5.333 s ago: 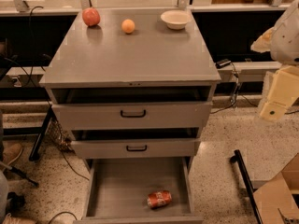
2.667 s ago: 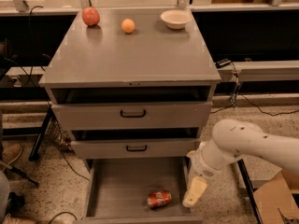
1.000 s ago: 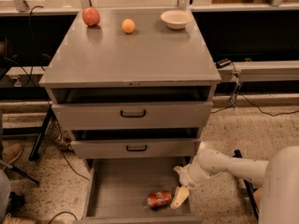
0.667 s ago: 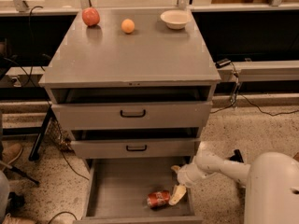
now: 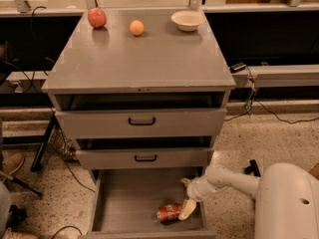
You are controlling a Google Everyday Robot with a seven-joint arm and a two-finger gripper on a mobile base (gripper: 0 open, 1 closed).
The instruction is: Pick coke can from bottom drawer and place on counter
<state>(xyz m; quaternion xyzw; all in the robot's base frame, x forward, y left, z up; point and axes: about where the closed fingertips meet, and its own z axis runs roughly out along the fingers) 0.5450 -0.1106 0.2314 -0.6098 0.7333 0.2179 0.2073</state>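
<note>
The coke can (image 5: 169,212) lies on its side on the floor of the pulled-out bottom drawer (image 5: 124,203), near its front right corner. My gripper (image 5: 186,206) reaches down into the drawer from the right. One cream finger (image 5: 188,209) rests right beside the can's right end and seems to touch it. The white arm (image 5: 234,180) runs up and right to a big white link at the frame's lower right. The grey counter (image 5: 142,59) is the cabinet's top.
On the counter's back edge stand a red apple (image 5: 97,18), an orange fruit (image 5: 136,28) and a white bowl (image 5: 187,20). The two upper drawers (image 5: 141,121) with black handles stand slightly open. Cables and a shoe lie on the speckled floor at the left.
My arm came down from the upper right into the bottom drawer. In the last second the gripper moved a little closer to the can's right end. The can has not moved.
</note>
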